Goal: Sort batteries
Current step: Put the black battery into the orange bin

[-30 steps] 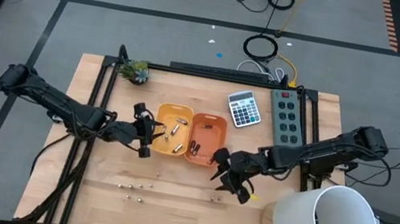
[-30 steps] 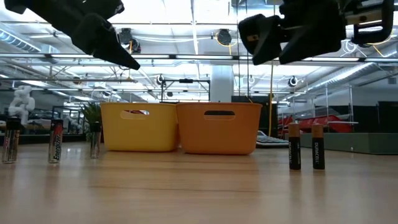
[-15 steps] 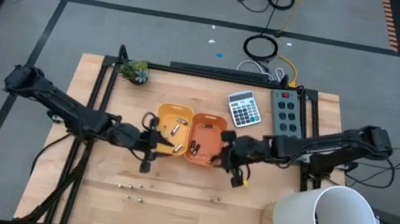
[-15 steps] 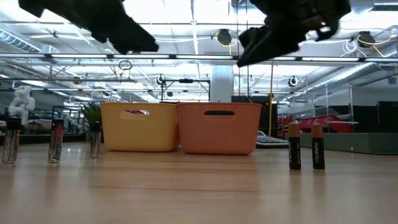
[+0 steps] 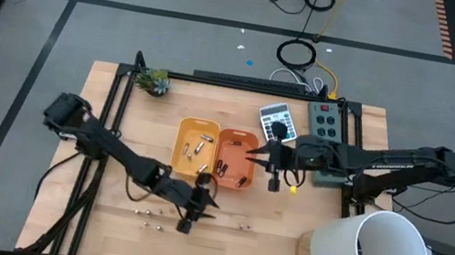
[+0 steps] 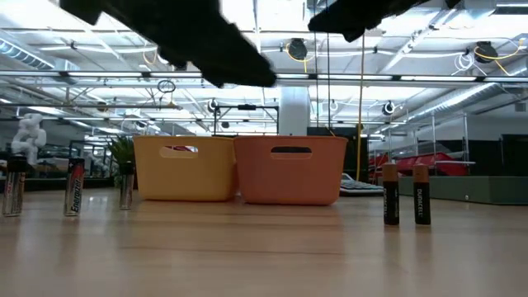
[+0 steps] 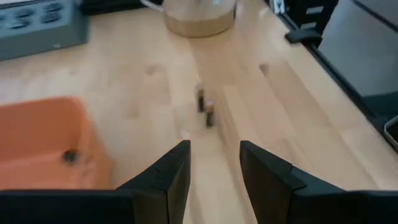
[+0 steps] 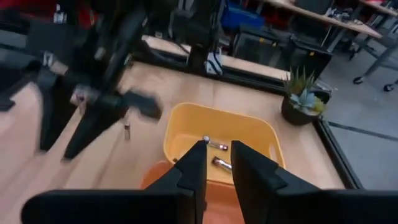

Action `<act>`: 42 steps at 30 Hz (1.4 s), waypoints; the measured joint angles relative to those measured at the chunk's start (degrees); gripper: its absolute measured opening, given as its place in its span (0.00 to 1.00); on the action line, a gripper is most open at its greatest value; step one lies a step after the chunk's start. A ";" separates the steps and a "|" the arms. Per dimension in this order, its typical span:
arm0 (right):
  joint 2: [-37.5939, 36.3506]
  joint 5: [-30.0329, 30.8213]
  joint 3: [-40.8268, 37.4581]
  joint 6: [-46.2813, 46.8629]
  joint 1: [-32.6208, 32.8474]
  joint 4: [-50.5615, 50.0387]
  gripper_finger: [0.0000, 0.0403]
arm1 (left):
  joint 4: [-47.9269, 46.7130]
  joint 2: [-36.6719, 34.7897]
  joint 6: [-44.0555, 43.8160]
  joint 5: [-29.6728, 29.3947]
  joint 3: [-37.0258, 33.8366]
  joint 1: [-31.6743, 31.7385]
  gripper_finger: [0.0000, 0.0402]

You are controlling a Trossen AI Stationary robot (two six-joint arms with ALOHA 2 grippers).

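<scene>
Now R end effector over orange tray, L end effector near batteries.

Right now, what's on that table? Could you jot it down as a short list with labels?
yellow tray: holds a few batteries
orange tray: touching the yellow one, also holds batteries
loose batteries: standing on the table in front of the trays
left gripper: fingers open, empty, above the table in front of the trays
right gripper: fingers apart, nothing between them, above the orange tray
calculator: behind the trays
</scene>
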 joint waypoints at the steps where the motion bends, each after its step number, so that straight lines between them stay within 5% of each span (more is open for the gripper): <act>1: -0.10 0.01 -0.02 0.32 0.03 0.63 0.16 | 0.82 1.58 -0.47 0.10 0.93 -0.19 0.37; 18: -0.45 17.84 -4.25 4.99 6.04 1.96 0.16 | 8.47 18.10 -12.23 -8.68 10.62 -1.47 0.37; 42: -4.38 19.21 -5.06 1.66 6.95 1.44 0.16 | 12.90 30.64 -15.60 -11.82 18.90 -1.57 0.37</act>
